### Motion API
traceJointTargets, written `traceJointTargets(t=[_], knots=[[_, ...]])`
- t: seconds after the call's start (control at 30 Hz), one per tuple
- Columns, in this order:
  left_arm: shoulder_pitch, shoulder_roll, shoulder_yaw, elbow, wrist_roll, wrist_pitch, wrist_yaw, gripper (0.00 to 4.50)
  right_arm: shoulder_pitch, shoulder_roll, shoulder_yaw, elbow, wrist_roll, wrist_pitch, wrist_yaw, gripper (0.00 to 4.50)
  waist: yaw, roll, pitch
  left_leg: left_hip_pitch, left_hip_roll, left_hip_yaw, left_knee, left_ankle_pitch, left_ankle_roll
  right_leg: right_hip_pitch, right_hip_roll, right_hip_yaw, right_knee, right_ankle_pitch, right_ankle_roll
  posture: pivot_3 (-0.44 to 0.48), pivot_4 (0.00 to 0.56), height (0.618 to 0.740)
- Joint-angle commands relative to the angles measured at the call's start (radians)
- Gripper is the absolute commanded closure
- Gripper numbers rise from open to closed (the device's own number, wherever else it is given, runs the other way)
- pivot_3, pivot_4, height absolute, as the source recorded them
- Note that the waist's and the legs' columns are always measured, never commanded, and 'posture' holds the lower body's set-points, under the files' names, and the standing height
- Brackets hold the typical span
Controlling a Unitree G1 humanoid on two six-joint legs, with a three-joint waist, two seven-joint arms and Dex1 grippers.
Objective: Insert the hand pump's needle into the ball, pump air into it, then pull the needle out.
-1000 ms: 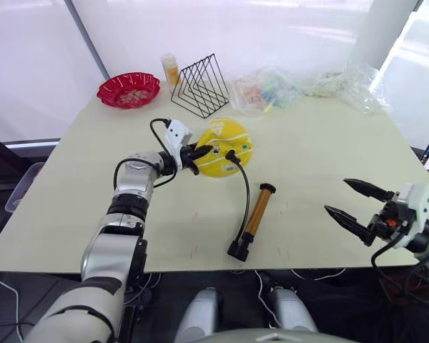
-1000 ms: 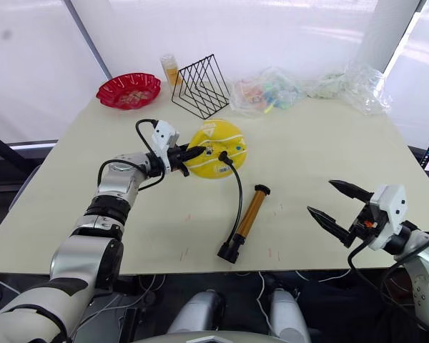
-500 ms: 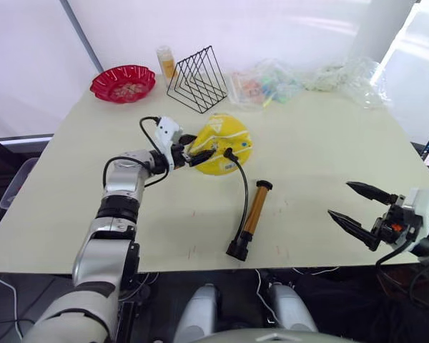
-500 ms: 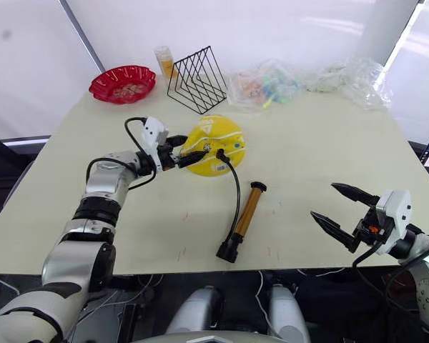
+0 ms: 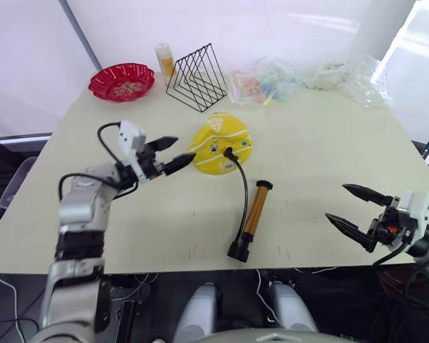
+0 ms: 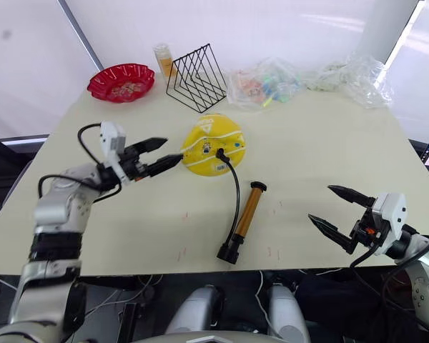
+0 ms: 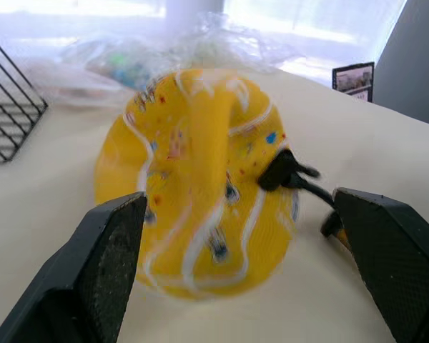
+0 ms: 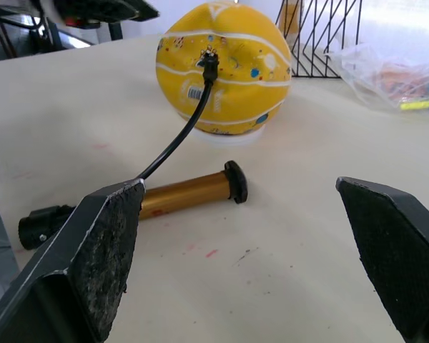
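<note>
– Where's the ball (image 5: 220, 136)?
– Mid-table (image 5: 329, 143), hose fitting stuck in it; needle hidden. Pump (image 5: 254, 214) lies nearer.
– Claws?
– Left claw (image 5: 170, 153) open beside ball, empty. Right claw (image 5: 350, 209) open too.

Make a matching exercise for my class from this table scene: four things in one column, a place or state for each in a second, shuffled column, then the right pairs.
Things:
1. ball
2. hand pump
3. left gripper
4. red bowl

Places or states:
A. at the table's far left corner
B. open, empty, just left of the ball
C. lying flat near the table's front edge
D. flat and yellow, with the hose fitting plugged into it

Pairs: 1-D, 2-C, 3-B, 4-A
</note>
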Motion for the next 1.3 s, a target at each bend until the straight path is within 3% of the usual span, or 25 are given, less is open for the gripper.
traceJointTargets(t=[0.03,0.4,0.73,0.97,1.3], knots=[[0.023,0.030,0.049,-0.082,-0.046,0.022,0.006,0.07,0.005,-0.015,-0.008,-0.006,0.008,-0.027,0.007,0.00,0.006,0.000,0.000,0.000,0.000,0.000,0.000,0.000,0.000,0.000,0.000,0.000,0.000,0.000,0.000,0.000,0.150,0.737],[0.421,0.123,0.181,-0.203,-0.034,-0.049,-0.028,0.07,0.042,-0.051,-0.033,0.052,0.013,-0.059,0.049,0.00,0.009,0.001,0.001,0.000,0.001,0.002,0.001,0.000,0.000,-0.001,-0.001,0.001,0.000,-0.002,-0.005,0.000,0.150,0.737],[0.565,0.155,0.192,-0.222,-0.044,-0.132,-0.121,0.07,0.059,-0.072,-0.045,0.127,-0.003,-0.104,0.064,0.00,0.015,0.001,0.001,0.001,0.001,0.005,0.000,0.000,0.000,-0.001,-0.003,0.002,0.000,-0.001,-0.007,0.000,0.150,0.737],[0.579,0.164,0.100,-0.304,-0.003,-0.171,-0.159,0.07,0.049,-0.080,-0.054,0.119,0.042,-0.110,0.086,0.00,0.015,0.001,0.001,0.001,0.002,0.005,0.001,0.000,0.001,-0.001,-0.003,0.002,0.000,-0.003,-0.004,0.000,0.150,0.737],[0.399,0.112,-0.158,-0.481,-0.030,-0.005,-0.068,0.07,0.066,-0.089,-0.025,0.050,0.081,-0.086,0.130,0.00,0.025,0.001,0.001,0.001,0.002,0.008,0.002,0.000,0.001,0.000,0.001,0.003,0.001,0.000,-0.004,0.000,0.150,0.737]])
